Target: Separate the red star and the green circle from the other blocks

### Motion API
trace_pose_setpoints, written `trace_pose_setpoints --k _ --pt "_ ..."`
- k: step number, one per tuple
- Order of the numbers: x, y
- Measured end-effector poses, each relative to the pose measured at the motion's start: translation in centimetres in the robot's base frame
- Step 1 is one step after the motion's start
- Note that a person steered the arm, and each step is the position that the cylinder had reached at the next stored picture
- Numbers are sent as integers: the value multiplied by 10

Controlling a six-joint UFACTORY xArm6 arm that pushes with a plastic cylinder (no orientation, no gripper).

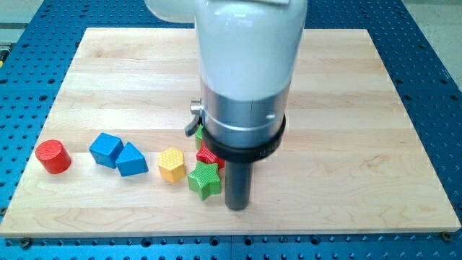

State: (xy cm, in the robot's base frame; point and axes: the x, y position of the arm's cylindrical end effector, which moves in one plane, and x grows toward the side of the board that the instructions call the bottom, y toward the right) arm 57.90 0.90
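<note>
your end effector is a bare rod that grasps nothing; my tip (pixel 237 206) rests on the counter (pixel 346 108), just right of the green star (pixel 204 180). the red star (pixel 208 155) sits up-left, the green circle (pixel 198 135) barely visible behind the arm.

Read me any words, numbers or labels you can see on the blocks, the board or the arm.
None: no text, number or sign can be read anywhere.
The blocks, such as the green star and the yellow block, show only ridged tops.
The board and arm are unmarked.
</note>
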Motion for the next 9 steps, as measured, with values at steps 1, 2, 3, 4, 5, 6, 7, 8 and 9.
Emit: trace_pose_setpoints --k 1,2,3,4,5,6,7,8,9 --pt "-17 -16" --pt "-17 -29" --pt "-35 -31" --pt "-62 -31" --pt "-74 -31" --pt "-74 -30" --pt "-74 -29" --pt "-80 -55" --pt "-80 -64"
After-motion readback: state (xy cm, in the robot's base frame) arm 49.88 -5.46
